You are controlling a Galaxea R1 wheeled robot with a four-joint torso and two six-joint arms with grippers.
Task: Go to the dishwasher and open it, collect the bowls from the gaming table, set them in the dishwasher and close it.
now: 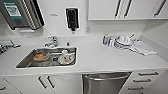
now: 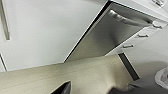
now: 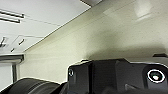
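The dishwasher (image 1: pixel 106 83) sits under the white counter, right of the sink, ahead of me and a little to the right. Its brushed steel door looks closed, with the bar handle (image 1: pixel 107 78) across its top. The left wrist view shows the same steel front (image 2: pixel 110 32) and handle (image 2: pixel 127 20) from low down, across a stretch of pale floor. A dark tip of my left gripper (image 2: pixel 62 88) pokes into that view, well short of the door. The bowls and the gaming table are out of view.
A steel sink (image 1: pixel 27 60) holds an orange-brown dish (image 1: pixel 40 56) and a white cup (image 1: pixel 65 56). Stacked plates (image 1: pixel 123 41), bottles (image 1: pixel 106 39) and a cloth (image 1: pixel 143 47) sit at the counter's right. White cabinets (image 1: pixel 32 83) and drawers (image 1: pixel 147 80) flank the dishwasher.
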